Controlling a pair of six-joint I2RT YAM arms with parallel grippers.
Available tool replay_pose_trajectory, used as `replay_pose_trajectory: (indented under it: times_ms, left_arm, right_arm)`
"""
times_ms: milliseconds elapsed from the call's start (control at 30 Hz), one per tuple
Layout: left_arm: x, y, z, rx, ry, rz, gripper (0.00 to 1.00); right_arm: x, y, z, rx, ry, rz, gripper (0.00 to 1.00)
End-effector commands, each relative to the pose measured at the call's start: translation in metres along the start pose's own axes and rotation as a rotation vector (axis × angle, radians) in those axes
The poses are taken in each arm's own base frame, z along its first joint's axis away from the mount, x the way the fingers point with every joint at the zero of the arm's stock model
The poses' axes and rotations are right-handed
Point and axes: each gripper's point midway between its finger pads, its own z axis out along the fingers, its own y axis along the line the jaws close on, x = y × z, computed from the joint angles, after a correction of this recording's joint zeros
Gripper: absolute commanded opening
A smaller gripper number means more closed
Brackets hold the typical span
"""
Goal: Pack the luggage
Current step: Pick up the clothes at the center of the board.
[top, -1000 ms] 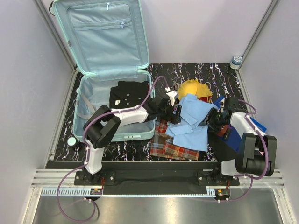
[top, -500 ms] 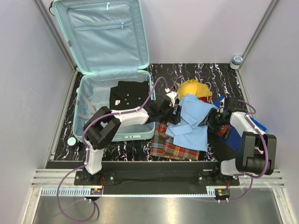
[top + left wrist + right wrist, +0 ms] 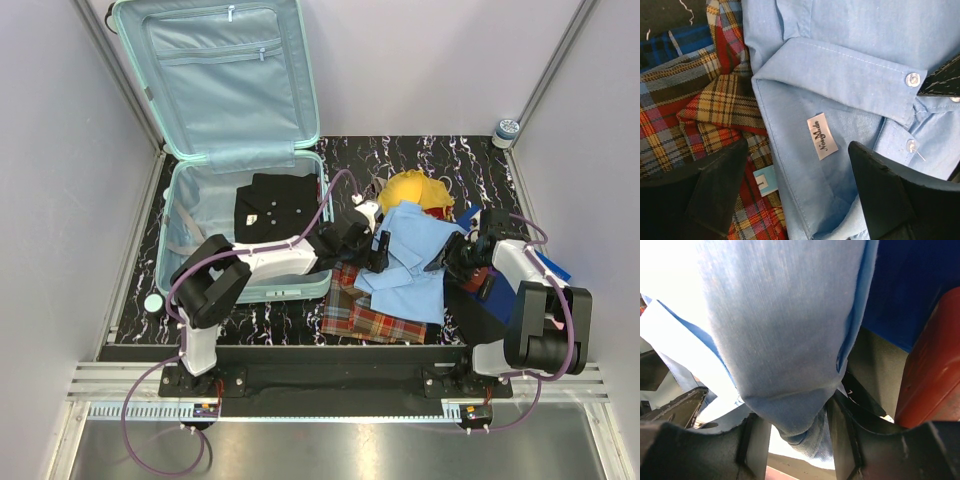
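The mint-green luggage [image 3: 180, 220] lies open at the left with its lid [image 3: 225, 80] leaning on the back wall. A black garment [image 3: 275, 205] rests in its lower half. A light blue shirt [image 3: 410, 255] lies on a plaid cloth [image 3: 370, 315] to the right of it. My left gripper [image 3: 372, 245] hovers open over the shirt's collar [image 3: 840, 65] and the plaid cloth [image 3: 705, 110], its jaws [image 3: 800, 185] wide apart. My right gripper [image 3: 445, 258] is at the shirt's right edge, with a bunched fold of the shirt [image 3: 785, 340] pinched between its fingers [image 3: 799, 445].
A yellow hat [image 3: 415, 188] sits behind the shirt. A dark blue item [image 3: 545, 265] and a dark garment [image 3: 470, 310] lie under the right arm, a red thing [image 3: 932, 370] beside that gripper. A tape roll [image 3: 507, 130] stands at the back right and a small white disc [image 3: 152, 302] at the left.
My left arm has shifted a little and its gripper has slid slightly nearer over the shirt's left edge. The right gripper has stayed in place, pinching the fold a bit tighter.
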Motion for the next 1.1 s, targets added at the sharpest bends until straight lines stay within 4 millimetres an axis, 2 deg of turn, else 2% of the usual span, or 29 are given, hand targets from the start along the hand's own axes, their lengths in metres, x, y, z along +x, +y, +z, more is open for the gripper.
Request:
replay_pose_trajectory:
  times_ms: [0,100,200,367,467,567,667,700,733,800,833,933,1067]
  left_arm:
    - [-0.016,-0.009,-0.003,0.025,-0.062,-0.02,0.86]
    - [-0.012,-0.01,0.001,0.034,-0.045,-0.026,0.83]
    - [-0.016,-0.016,0.001,0.059,-0.059,-0.028,0.72]
    - [-0.022,-0.031,-0.004,0.107,-0.081,-0.034,0.68]
    - [-0.019,-0.041,-0.004,0.149,-0.07,-0.053,0.61]
    - [-0.011,-0.042,0.002,0.15,-0.051,-0.062,0.56]
    - [-0.004,-0.04,0.007,0.149,-0.028,-0.066,0.45]
    - [-0.004,-0.04,0.008,0.149,-0.028,-0.069,0.39]
    - [-0.006,-0.041,0.007,0.152,-0.033,-0.067,0.27]
    - [-0.009,-0.044,0.005,0.163,-0.044,-0.054,0.15]
    - [-0.01,-0.046,0.004,0.169,-0.051,-0.044,0.0]
    - [-0.02,-0.053,-0.005,0.194,-0.078,-0.005,0.0]
    - [-0.039,-0.055,-0.024,0.18,-0.149,0.036,0.0]
  right_arm:
    - [-0.002,0.009,0.002,-0.055,0.001,-0.023,0.5]
    - [-0.002,0.009,0.001,-0.055,0.0,-0.025,0.5]
    - [-0.002,0.009,0.002,-0.055,0.001,-0.024,0.5]
    - [-0.001,0.009,0.001,-0.055,0.003,-0.02,0.48]
    - [-0.002,0.01,0.001,-0.058,0.001,-0.022,0.47]
    - [-0.001,0.009,0.002,-0.059,0.006,-0.018,0.46]
    - [-0.001,0.01,0.001,-0.061,0.006,-0.019,0.44]
    - [-0.001,0.01,0.001,-0.062,0.006,-0.019,0.42]
    - [-0.001,0.011,0.001,-0.066,0.008,-0.018,0.4]
    - [-0.001,0.013,-0.001,-0.073,0.006,-0.019,0.33]
    - [0.0,0.014,-0.002,-0.076,0.006,-0.016,0.3]
    - [-0.001,0.017,-0.008,-0.072,0.001,-0.016,0.16]
    - [-0.003,0.025,-0.029,-0.067,-0.035,-0.035,0.05]
